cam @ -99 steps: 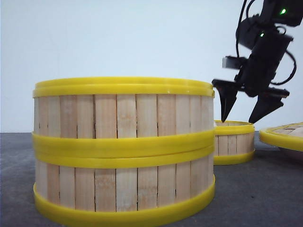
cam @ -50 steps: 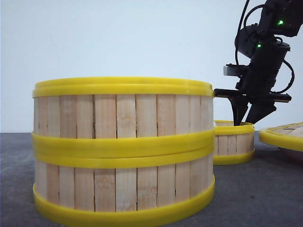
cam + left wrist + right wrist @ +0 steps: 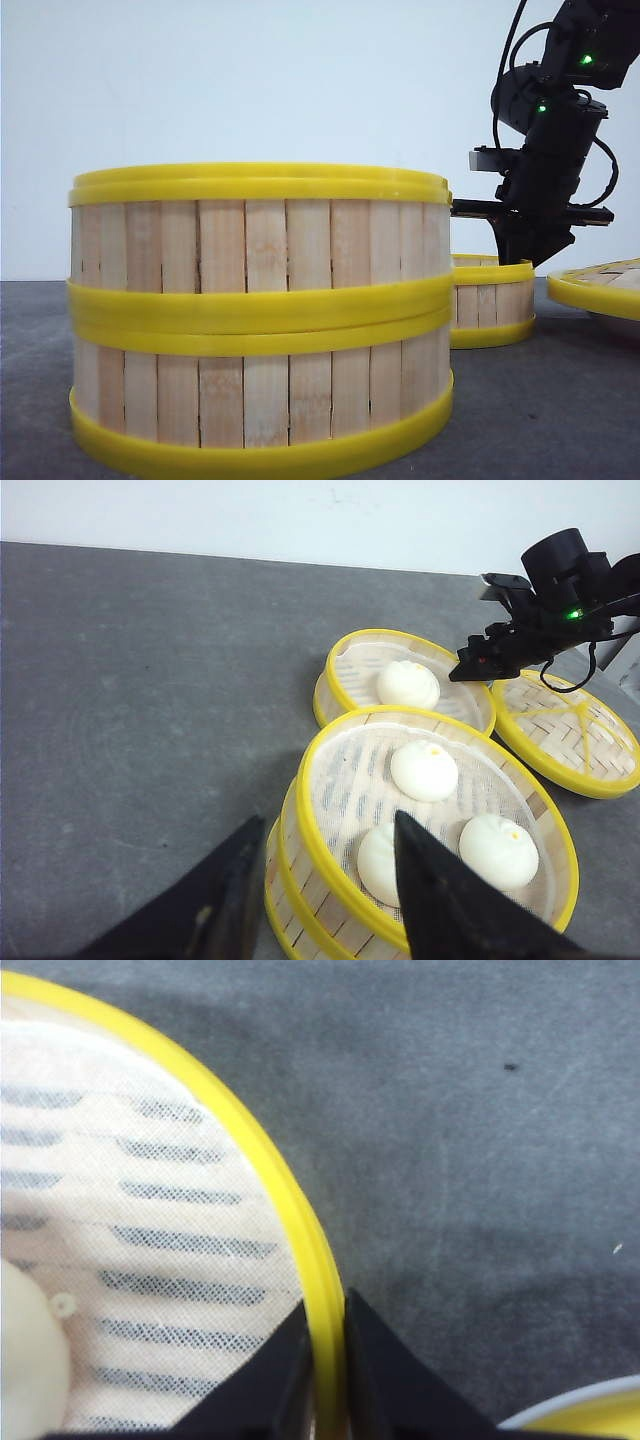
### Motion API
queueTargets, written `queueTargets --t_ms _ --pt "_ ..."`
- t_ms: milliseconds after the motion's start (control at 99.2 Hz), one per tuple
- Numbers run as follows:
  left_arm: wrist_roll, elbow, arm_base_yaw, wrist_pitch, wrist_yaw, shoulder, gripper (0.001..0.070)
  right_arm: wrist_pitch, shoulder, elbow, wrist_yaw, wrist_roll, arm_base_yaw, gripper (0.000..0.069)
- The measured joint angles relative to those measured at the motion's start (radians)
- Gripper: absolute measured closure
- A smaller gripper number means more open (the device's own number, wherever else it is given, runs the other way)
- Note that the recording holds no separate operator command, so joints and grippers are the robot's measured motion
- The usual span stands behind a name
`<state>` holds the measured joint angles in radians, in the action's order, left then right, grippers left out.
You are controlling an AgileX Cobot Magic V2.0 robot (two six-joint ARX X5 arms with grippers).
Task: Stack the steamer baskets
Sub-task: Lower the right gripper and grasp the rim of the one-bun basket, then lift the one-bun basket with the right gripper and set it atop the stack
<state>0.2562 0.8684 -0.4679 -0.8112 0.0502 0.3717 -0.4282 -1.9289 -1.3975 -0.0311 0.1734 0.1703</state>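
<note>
R gripper (image 3: 325, 1355) straddles the yellow rim of the single round slat-walled steamer basket (image 3: 492, 300), black fingers (image 3: 268, 1380) pinched onto that rim, one inside, one outside. That basket sits at approx 3 o'clock of the two-high stack of yellow-rimmed slat baskets (image 3: 260, 320), behind it. L gripper (image 3: 320, 890) spread wide over the stack's rim, gripping nothing. Flat yellow-rimmed woven lid (image 3: 565, 730) lies just beside the single basket.

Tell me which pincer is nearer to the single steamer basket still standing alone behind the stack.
Right. The right pincer straddles the lone steamer basket rim, one finger inside, one outside. The left pincer hangs over the stacked steamer baskets, nearer the camera.
</note>
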Motion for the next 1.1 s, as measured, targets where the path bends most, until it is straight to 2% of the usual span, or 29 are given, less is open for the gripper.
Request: queueTargets --t_ms 222,504,716,918,1099 --pt "0.0 0.0 0.0 -0.001 0.0 0.0 0.0477 0.069 0.0 -0.011 0.009 0.079 -0.003 0.0665" --pt "-0.005 0.0 0.0 -0.025 0.0 0.0 0.0477 -0.126 0.026 -0.201 0.01 0.073 -0.023 0.0665" --pt "-0.005 0.0 0.0 -0.027 0.0 0.0 0.0477 -0.272 0.171 -0.352 -0.062 -0.013 -0.021 0.0665" --pt "-0.005 0.0 0.0 -0.032 0.0 0.0 0.0477 -0.338 0.382 -0.392 -0.212 -0.036 -0.017 0.0665" --pt "-0.005 0.0 0.0 -0.033 0.001 0.0 0.0477 -0.459 0.512 -0.392 -0.227 -0.079 0.021 0.0666"
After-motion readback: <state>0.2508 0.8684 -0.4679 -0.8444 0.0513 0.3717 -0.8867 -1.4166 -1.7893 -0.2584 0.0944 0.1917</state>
